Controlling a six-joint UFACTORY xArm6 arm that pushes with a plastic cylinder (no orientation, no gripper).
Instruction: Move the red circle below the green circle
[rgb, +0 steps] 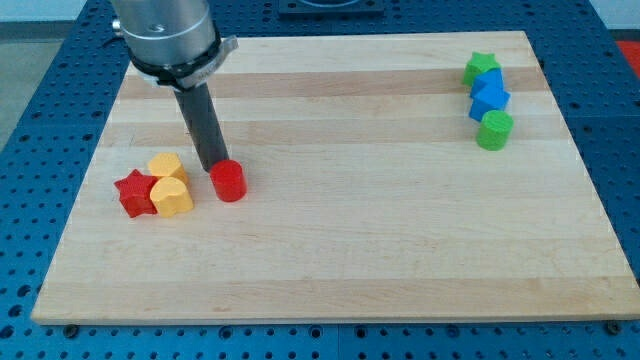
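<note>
The red circle (229, 181) is a short red cylinder on the wooden board's left part. The green circle (493, 130) is a short green cylinder at the view's upper right. My tip (212, 168) rests at the red circle's upper left edge, touching or almost touching it. The rod rises from there to the arm's grey end at the view's top left. The red circle lies far to the left of the green circle and lower in the view.
A red star (133, 193) and two yellow blocks (166, 166) (173, 198) cluster left of the red circle. A green star (481, 68) and two blue blocks (489, 95) stack in a column above the green circle. The board's (340, 260) right edge runs near them.
</note>
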